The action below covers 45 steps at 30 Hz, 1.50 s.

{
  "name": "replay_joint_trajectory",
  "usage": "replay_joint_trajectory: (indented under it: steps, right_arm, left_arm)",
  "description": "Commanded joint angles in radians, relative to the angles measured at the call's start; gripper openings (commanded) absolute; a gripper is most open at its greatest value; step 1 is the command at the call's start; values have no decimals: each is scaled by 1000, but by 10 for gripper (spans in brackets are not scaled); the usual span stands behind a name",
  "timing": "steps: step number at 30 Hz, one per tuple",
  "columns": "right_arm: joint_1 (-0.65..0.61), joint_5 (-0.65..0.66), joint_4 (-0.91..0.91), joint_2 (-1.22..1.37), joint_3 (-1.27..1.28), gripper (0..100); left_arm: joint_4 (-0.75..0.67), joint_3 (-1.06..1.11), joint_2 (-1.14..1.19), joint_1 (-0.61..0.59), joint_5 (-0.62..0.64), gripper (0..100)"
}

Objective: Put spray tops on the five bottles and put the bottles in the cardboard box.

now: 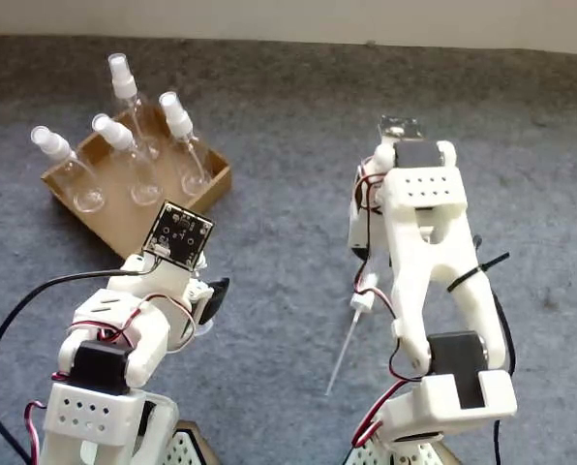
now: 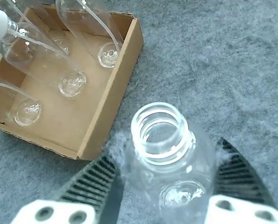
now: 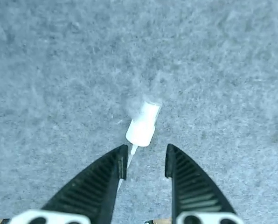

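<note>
Just beyond right gripper's (image 3: 146,153) spread jaws, spray top (image 3: 142,123); left gripper (image 2: 167,152) seemingly tight around a bottle (image 2: 170,183).

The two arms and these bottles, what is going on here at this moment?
Four bottles with spray tops on stand in the cardboard box. The left gripper is shut on the fifth bottle, which is upright beside the box with an open neck and no top yet. The right gripper is open over the last spray top, which lies on the grey carpet with its thin tube running back between the fingers. Capping and boxing this last bottle are left to do.
</note>
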Motion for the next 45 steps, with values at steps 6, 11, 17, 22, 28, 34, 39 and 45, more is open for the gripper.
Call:
replay_joint_trajectory:
  steps: [6, 11, 17, 22, 28, 34, 39, 45]
  right_arm:
    - [10, 14, 45, -432, -31, 125]
    - [-4, 14, -21, -568, 148, 125]
    - [-5, 12, -189, -602, 386, 125]
    - [-7, 6, -311, -602, 532, 125]
    - [-4, -81, -410, -521, 627, 156]
    - [-7, -95, -410, -298, 576, 223]
    - [-7, -219, -467, -173, 533, 223]
    - [-7, -287, -549, -88, 526, 165]
  left_arm:
    - [3, -4, -13, -5, -9, 203]
    - [3, -4, -13, -5, -9, 203]
    - [3, -4, -13, -5, -9, 203]
    - [2, -4, -13, -5, -9, 203]
    - [-12, 12, -13, 7, -9, 203]
    - [-11, 12, -13, 19, -9, 203]
    - [-11, 12, -13, 19, -9, 203]
    - [-11, 12, -13, 19, -9, 203]
